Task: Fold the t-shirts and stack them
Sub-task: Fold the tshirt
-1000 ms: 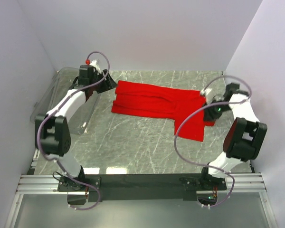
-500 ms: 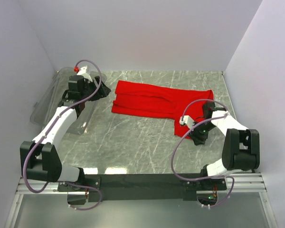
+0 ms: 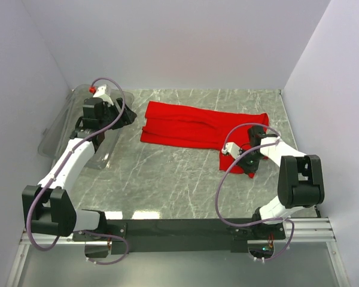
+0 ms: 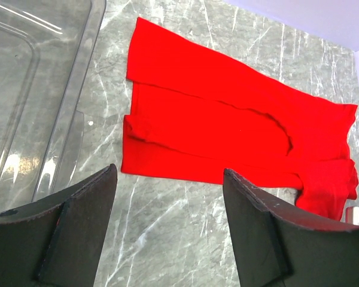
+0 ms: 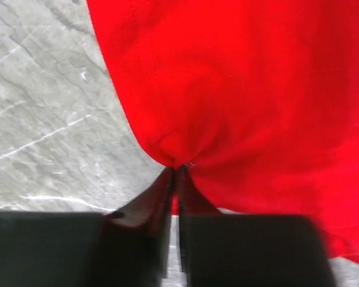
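Right end effector (image 5: 176, 172) has its jaws nearly shut on a pinch of the red t-shirt's (image 3: 191, 127) near edge, the cloth bunching at the tips. The grey marble worktop (image 3: 167, 179) carries the t-shirt across its far middle, partly folded lengthwise. One section hangs toward the near right, where the pinch sits. A clear plastic bin (image 3: 63, 128) lies along the left edge, apart from the shirt. The left end effector (image 4: 167, 179) hovers wide open and empty between the bin and the shirt's left end. Folding looks under way. The next move calls for lifting the pinched flap over the body without dragging the rest.
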Controlling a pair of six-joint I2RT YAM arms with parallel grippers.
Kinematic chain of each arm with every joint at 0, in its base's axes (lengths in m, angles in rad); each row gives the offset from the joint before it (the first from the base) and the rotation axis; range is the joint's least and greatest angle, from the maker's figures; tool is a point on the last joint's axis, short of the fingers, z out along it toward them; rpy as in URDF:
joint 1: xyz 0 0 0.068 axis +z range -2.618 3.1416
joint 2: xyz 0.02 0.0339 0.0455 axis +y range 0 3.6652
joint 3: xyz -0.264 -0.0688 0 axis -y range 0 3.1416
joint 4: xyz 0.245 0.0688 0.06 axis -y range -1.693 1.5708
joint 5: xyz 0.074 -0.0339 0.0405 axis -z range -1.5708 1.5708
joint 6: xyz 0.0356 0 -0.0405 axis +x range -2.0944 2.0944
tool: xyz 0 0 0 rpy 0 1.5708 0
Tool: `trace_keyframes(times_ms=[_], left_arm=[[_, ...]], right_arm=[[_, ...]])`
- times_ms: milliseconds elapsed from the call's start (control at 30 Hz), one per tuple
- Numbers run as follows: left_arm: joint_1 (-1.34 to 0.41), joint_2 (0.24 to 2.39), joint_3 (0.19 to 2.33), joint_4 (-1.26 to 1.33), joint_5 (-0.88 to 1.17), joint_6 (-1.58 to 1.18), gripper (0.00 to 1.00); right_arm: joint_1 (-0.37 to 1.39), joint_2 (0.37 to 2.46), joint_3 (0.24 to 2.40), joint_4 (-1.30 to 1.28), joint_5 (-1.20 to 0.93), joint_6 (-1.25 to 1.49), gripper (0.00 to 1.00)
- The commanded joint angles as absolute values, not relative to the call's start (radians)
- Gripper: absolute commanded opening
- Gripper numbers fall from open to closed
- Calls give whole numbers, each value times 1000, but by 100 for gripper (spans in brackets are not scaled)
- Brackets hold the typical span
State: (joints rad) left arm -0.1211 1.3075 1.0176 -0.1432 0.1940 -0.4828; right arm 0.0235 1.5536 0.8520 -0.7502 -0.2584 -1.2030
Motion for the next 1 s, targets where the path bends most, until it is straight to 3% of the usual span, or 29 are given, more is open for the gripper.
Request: trace_keyframes(times_ms=[0,367,700,967], left_arm=[[-114,1272,1009,-140,189,-466,77],[-109,1272,1000,-143,199,-468,77],[-107,1301,1012,-150,209,-472,76],[-107,1313,1012,-149,224,-480,76]], right_arm=[[31,1562,893,-770,-287,-1163,3],[-89,1594,1239,-930,-456,-1088,0],[-115,1888,1649,-907,-491,-833,0],[-97,2049,1807,-868,-486,-701,0]])
